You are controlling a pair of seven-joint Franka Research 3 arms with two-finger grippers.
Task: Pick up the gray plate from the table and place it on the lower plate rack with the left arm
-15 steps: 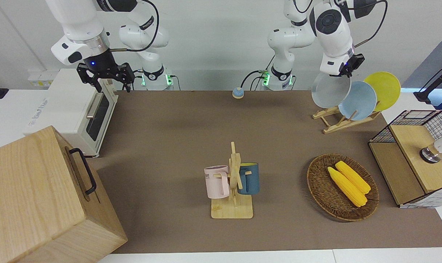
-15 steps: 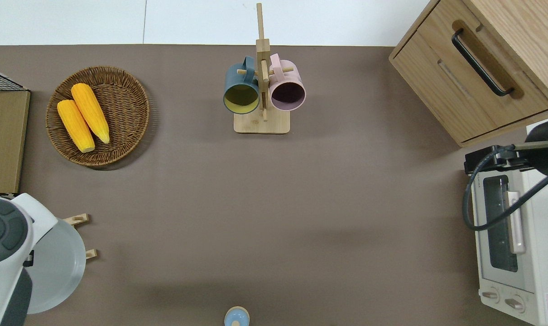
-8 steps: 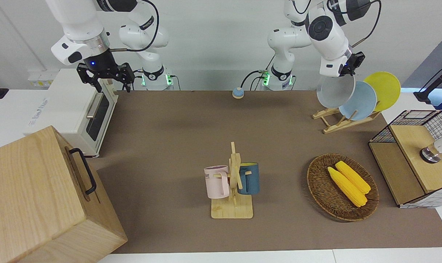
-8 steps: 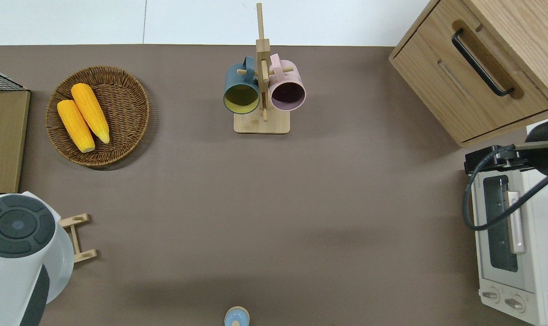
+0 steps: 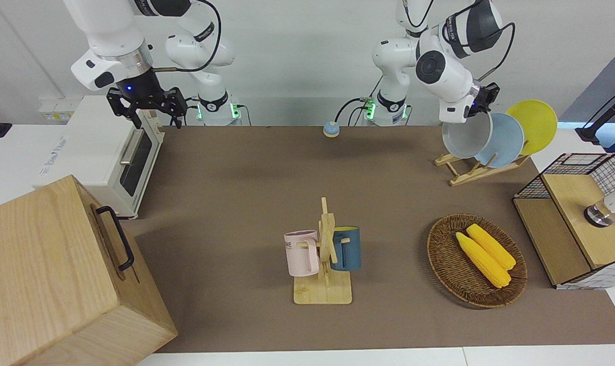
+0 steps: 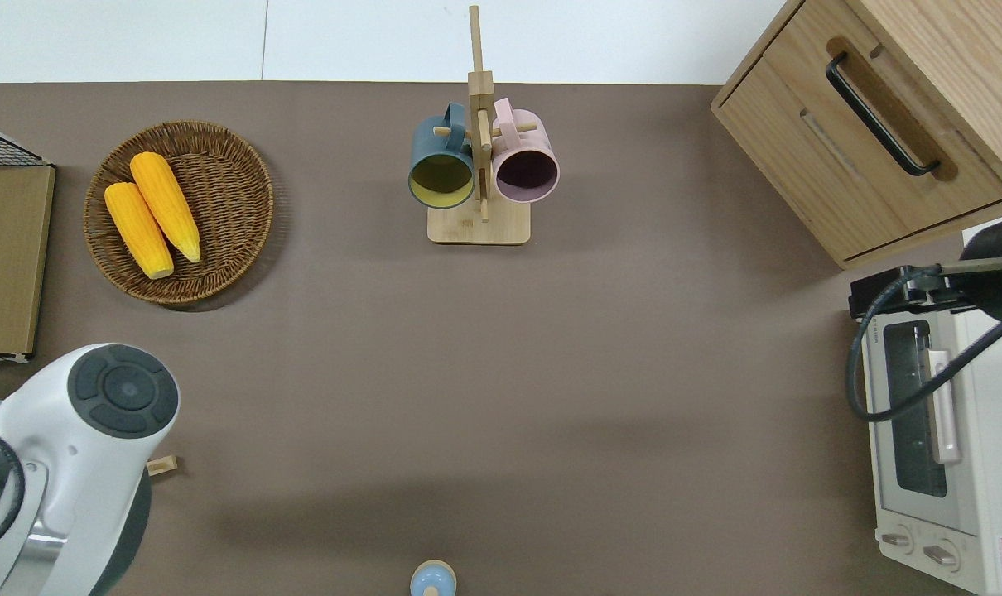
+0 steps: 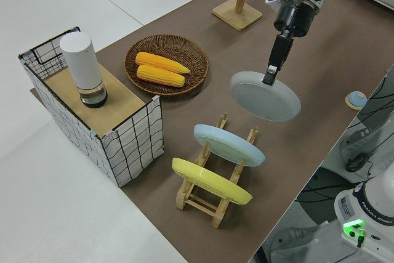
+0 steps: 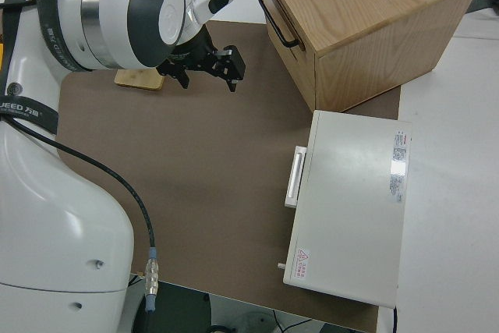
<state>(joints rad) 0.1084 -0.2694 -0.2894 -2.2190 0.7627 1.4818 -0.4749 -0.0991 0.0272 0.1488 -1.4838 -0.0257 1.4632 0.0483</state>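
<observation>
The gray plate [image 5: 465,137] hangs tilted on edge, with my left gripper [image 5: 478,103] shut on its upper rim. In the left side view the gray plate [image 7: 266,97] sits just above the free end of the lower plate rack [image 7: 215,196], beside the light blue plate [image 7: 229,145]. I cannot tell whether its lower edge touches the rack [image 5: 471,170]. In the overhead view the left arm hides the plate and only one rack peg [image 6: 161,465] shows. The right arm is parked, its gripper [image 5: 147,108] open and empty.
A yellow plate [image 5: 533,124] stands in the rack's slot farthest from the gray one. A wicker basket [image 5: 442,254] with two corn cobs, a wire crate [image 5: 574,168], a mug stand [image 5: 325,254], a toaster oven [image 5: 109,157] and a wooden drawer box [image 5: 58,279] stand around the table.
The left arm has swung its wrist and lowered the gray plate toward the rack, bringing it closer against the light blue plate. The right arm has not moved.
</observation>
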